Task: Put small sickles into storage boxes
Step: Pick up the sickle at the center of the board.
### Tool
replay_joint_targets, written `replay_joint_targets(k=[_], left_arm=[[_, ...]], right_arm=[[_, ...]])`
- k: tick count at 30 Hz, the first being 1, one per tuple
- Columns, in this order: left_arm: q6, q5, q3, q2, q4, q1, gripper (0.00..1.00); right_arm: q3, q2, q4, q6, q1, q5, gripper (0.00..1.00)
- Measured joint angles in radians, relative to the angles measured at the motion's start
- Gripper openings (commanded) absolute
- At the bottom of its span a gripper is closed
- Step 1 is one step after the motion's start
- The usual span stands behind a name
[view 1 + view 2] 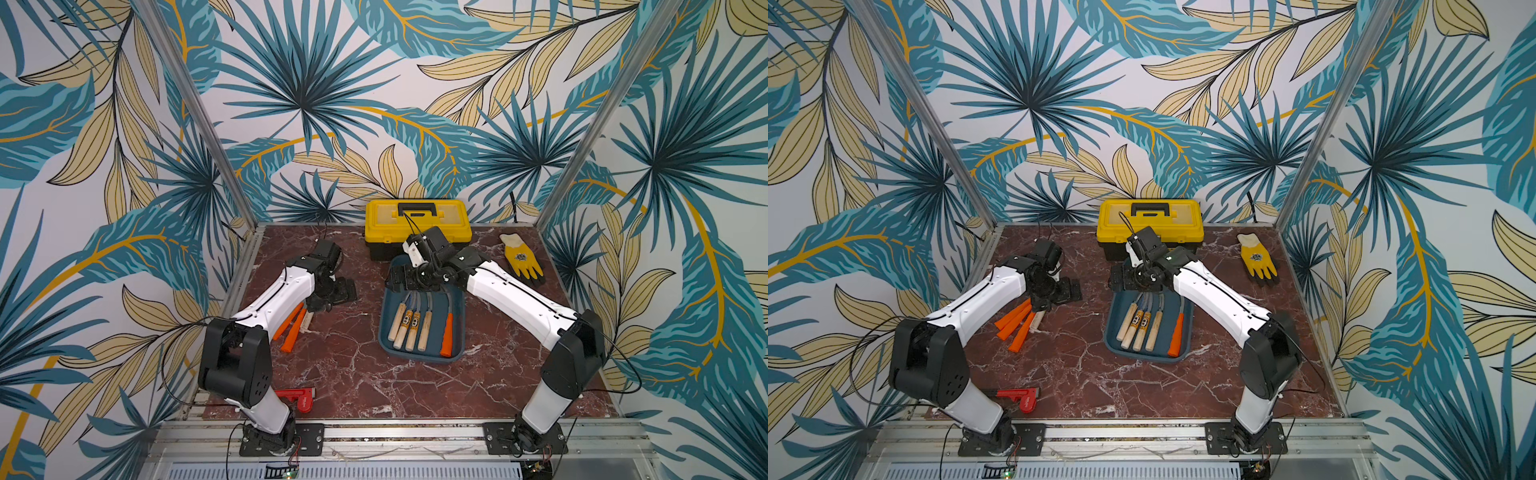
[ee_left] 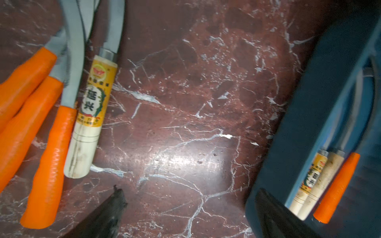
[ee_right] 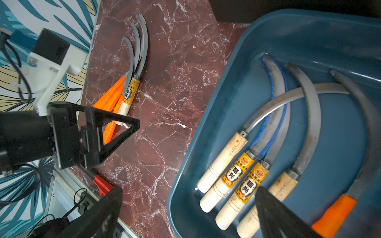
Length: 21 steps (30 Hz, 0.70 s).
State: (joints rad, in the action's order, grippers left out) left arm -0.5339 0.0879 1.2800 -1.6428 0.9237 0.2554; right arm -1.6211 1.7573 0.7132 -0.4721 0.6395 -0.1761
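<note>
While four sickles (image 1: 1021,332) lie loose on the surface (image 1: 353,374), left of centre | tray (image 1: 436,336) mid-frame holds five | left fingers (image 2: 115,204) apart, empty, beside them | right fingers (image 3: 268,206) apart over tray | advice: pinch wooden handle (image 2: 90,115) mid-length, blade trailing

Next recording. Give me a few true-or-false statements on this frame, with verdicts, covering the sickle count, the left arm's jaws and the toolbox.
1. The teal tray holds five sickles. True.
2. Every sickle in the tray has a wooden handle. False: there is also the orange-handled sickle.
3. The left gripper grips a sickle. False: its jaws are open and empty.
4. Four loose sickles lie on the table, outside the tray. True.
5. The yellow toolbox is open. False: its lid is shut.
</note>
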Motion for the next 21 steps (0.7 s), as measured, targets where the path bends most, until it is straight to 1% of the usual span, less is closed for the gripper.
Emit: replay_joint_targets(k=[9, 21], left_arm=[[0.017, -0.089, 0.004, -0.115, 0.0, -0.053, 1.0], [0.056, -0.168, 0.084, -0.259, -0.003, -0.085, 0.99]], right_arm=[[-0.071, 0.077, 0.027, 0.046, 0.0, -0.041, 1.0], [-0.086, 0.119, 0.058, 0.085, -0.002, -0.057, 0.99]])
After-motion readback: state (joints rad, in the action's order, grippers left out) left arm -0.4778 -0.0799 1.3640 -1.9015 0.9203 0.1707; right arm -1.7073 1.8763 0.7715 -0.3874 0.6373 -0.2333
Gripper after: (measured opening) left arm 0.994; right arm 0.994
